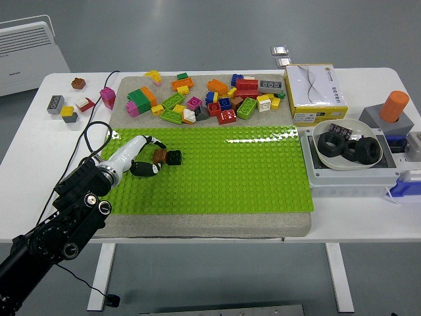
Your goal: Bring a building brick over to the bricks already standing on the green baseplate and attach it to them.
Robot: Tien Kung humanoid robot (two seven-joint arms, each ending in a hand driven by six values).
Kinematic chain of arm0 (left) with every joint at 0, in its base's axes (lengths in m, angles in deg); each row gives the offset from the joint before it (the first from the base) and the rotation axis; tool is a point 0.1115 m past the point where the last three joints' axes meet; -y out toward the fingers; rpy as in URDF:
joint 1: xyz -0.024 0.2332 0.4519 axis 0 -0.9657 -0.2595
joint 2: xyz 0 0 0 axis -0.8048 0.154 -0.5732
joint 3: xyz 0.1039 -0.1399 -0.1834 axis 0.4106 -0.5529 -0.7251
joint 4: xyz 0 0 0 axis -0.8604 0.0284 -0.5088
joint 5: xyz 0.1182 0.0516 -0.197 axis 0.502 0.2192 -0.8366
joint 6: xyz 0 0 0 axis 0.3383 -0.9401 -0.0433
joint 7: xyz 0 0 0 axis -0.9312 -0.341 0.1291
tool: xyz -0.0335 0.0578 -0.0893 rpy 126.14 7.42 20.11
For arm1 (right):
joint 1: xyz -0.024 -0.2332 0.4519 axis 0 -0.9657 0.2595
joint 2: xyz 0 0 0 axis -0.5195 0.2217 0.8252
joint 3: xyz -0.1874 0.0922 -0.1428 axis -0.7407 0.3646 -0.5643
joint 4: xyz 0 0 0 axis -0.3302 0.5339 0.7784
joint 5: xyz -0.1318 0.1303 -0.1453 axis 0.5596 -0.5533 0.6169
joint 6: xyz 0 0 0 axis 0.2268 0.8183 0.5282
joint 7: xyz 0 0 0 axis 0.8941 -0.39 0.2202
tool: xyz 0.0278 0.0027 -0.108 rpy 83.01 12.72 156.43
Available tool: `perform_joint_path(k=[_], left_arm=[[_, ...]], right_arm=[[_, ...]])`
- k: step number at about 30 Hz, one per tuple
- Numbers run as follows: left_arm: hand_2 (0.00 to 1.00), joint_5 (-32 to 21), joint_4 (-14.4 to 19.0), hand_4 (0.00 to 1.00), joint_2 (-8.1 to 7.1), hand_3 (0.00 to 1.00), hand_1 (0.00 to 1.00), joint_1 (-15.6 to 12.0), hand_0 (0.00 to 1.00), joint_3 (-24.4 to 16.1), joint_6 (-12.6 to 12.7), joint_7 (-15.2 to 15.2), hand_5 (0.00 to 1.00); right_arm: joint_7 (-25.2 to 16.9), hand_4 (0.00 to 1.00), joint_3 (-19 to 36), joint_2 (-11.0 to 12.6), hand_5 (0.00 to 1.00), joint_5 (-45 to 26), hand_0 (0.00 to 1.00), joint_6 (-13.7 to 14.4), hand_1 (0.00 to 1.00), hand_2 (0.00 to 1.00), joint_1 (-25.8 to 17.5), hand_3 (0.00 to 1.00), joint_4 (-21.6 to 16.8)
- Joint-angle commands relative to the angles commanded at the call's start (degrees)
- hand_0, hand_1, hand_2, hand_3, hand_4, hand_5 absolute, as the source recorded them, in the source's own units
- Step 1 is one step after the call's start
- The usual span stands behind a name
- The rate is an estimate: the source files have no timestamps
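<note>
Three black rings [347, 146] fill a white bowl [320, 155]; left hand [141, 158] state unclear.

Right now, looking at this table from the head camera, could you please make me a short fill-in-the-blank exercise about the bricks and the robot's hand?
1. The small brown brick and the black brick stand side by side on the ____ studded baseplate.
2. The robot's left hand, white with dark fingers, is at the ____ brick.
3. The loose pile of coloured bricks lies ____ the baseplate, towards the table's far edge.

Missing words: green; brown; beyond
</note>
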Motion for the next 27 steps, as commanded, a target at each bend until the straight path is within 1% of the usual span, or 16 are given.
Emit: perform_joint_path(k=[5,6,12,13,15,18,19,20,23,24,27], left_arm=[[0.970,2.7,3.9,0.687,-0.42,0.761,0.962,-0.7,0.965,-0.4,-0.3,-0.9,0.072],[0.980,3.6,4.8,0.731,-0.54,0.777,0.968,-0.9,0.973,-0.4,-0.2,-0.9,0.090],[0.980,8.4,8.8,0.731,-0.81,0.777,0.968,-1.6,0.973,-0.2,2.1,0.0,0.090],[0.967,9.5,9.5,0.707,-0.83,0.708,0.960,-1.9,0.979,-0.2,2.4,-0.3,0.118],[0.967,11.8,11.0,0.707,-1.04,0.708,0.960,-2.7,0.979,-0.4,2.3,-1.4,0.118],[0.967,14.0,13.2,0.707,-1.57,0.708,0.960,-4.2,0.979,-0.6,0.8,-3.6,0.118],[0.963,14.6,13.8,0.778,-1.71,0.643,0.963,-4.7,0.989,-0.6,0.1,-4.4,0.244],[0.963,15.1,14.3,0.778,-1.80,0.643,0.963,-5.1,0.989,-0.7,-0.5,-5.1,0.244],[0.963,15.7,14.7,0.778,-1.79,0.643,0.963,-5.5,0.989,-0.6,-1.0,-5.8,0.244],[0.984,15.8,14.7,0.822,-1.76,0.642,0.974,-5.6,0.998,-0.5,-1.0,-5.9,0.321],[0.984,15.7,14.3,0.822,-1.62,0.642,0.974,-5.6,0.998,-0.2,-0.7,-5.8,0.321]], right_arm=[[0.0,0.965,-0.1,0.1,0.998,-0.2,0.516,0.0,0.551,0.749,0.0,0.860,0.0],[0.0,0.965,-0.1,0.1,0.998,-0.2,0.516,0.0,0.550,0.748,-0.1,0.860,0.0],[-0.1,0.965,0.0,0.2,0.998,0.0,0.516,0.0,0.550,0.748,-0.1,0.860,0.0],[-0.1,0.966,0.1,0.2,0.998,0.0,0.516,0.0,0.549,0.747,-0.1,0.860,0.0],[-0.1,0.966,0.1,0.2,0.998,0.0,0.516,0.1,0.549,0.747,-0.1,0.860,0.0],[-0.1,0.966,-0.2,0.2,0.998,-0.4,0.516,0.1,0.549,0.747,-0.2,0.860,0.0],[-0.1,0.966,-0.4,0.2,0.998,-0.6,0.516,0.1,0.547,0.746,-0.2,0.859,0.0],[-0.1,0.966,-0.5,0.3,0.998,-0.7,0.516,0.1,0.547,0.746,-0.3,0.859,0.0],[0.0,0.966,-0.7,0.3,0.998,-0.7,0.516,0.1,0.547,0.746,-0.2,0.859,0.0],[0.0,0.966,-0.8,0.3,0.998,-0.7,0.516,0.1,0.548,0.746,-0.2,0.859,0.0],[0.1,0.966,-1.1,0.3,0.998,-0.9,0.516,0.2,0.548,0.746,-0.2,0.859,0.0]])
